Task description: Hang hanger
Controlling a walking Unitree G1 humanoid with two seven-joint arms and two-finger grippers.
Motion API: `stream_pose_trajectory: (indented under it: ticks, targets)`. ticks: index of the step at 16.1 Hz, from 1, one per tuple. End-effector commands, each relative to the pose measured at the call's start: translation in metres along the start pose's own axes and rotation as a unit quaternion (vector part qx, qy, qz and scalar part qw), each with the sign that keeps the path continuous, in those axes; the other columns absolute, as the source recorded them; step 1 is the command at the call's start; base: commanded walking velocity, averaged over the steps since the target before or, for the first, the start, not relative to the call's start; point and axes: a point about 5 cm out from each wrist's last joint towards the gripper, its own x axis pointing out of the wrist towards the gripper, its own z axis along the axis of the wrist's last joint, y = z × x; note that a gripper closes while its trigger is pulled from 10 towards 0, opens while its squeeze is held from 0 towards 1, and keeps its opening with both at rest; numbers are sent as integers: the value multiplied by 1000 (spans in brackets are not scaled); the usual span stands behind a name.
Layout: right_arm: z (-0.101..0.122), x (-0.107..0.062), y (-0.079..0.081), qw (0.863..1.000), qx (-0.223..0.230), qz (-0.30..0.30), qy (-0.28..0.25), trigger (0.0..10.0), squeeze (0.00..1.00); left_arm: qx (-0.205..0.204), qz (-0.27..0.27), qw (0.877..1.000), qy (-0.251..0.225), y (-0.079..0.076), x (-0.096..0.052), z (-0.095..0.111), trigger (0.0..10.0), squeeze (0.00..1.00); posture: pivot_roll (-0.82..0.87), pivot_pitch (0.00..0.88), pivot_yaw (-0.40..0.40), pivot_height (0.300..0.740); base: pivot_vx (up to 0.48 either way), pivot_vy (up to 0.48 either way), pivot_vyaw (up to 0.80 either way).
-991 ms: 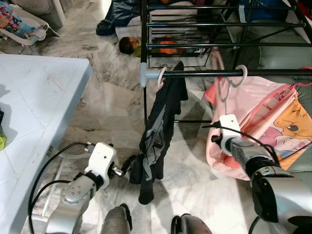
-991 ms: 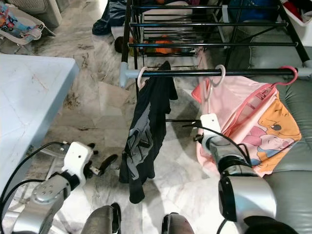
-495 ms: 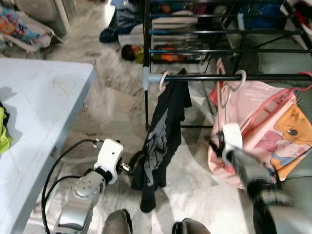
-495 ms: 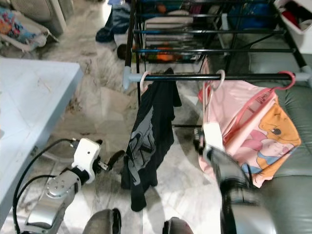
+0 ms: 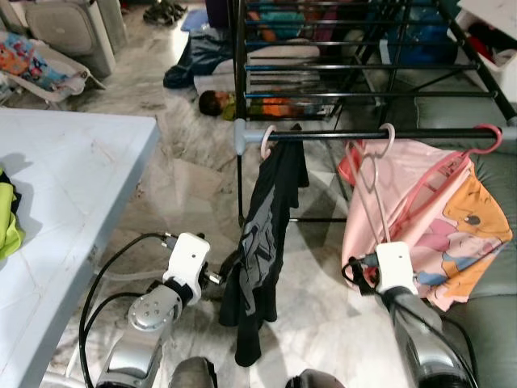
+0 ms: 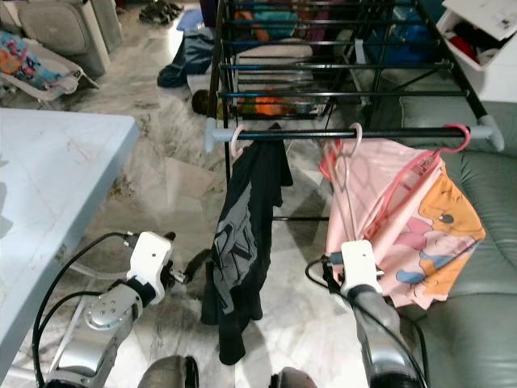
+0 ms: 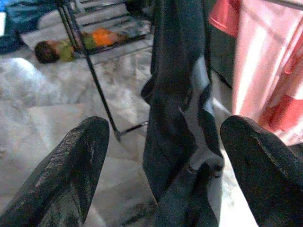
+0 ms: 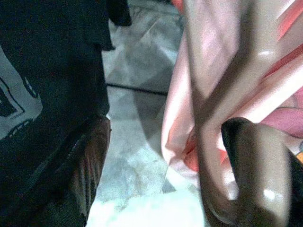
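Hanger (image 5: pixel 373 174) hooked on the rail (image 5: pixel 363 134), pink garment (image 5: pixel 420 210) hanging.
Our left hand (image 7: pixel 165 165) and right hand (image 8: pixel 161 165) both spread, low; bare floor (image 5: pixel 194 186) between bench (image 5: pixel 73 186) and rack.

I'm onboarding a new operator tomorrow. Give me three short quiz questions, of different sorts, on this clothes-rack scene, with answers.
1. True or false: the black shirt hangs from the rail on a hanger.
2. Multiple choice: the left claw's fingers are A) open, B) shut on the shirt, C) shut on a hanger.
3. Fill in: the pink garment hangs nearest the ___ claw.

Key: 1 true; 2 A; 3 right.
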Motion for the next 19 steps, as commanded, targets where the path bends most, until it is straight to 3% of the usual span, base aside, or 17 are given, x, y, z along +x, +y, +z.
stream_pose_trajectory:
  ticks: [1,6,9,13,19]
  targets:
    - [6,-6,3,1000,3,-4,-24,10000,1000,4,24,1000,-3,7,-2,-1,10000,0,-41,0,4,740,0,0,0]
    - [1,-40,3,998,-6,-29,-58,10000,1000,11,72,997,-24,17,-10,0,10000,0,-47,0,11,740,0,0,0]
    - [27,-55,12,989,-10,3,-145,10000,1000,18,96,995,-29,20,-14,0,10000,0,-42,0,6,740,0,0,0]
    - [44,-50,32,983,-19,47,-178,10000,1000,18,101,994,-37,19,-9,3,10000,0,-33,0,2,740,0,0,0]
    - [44,-50,32,982,-29,55,-179,10000,1000,11,127,991,-45,21,-5,8,10000,0,-34,0,2,740,0,0,630]
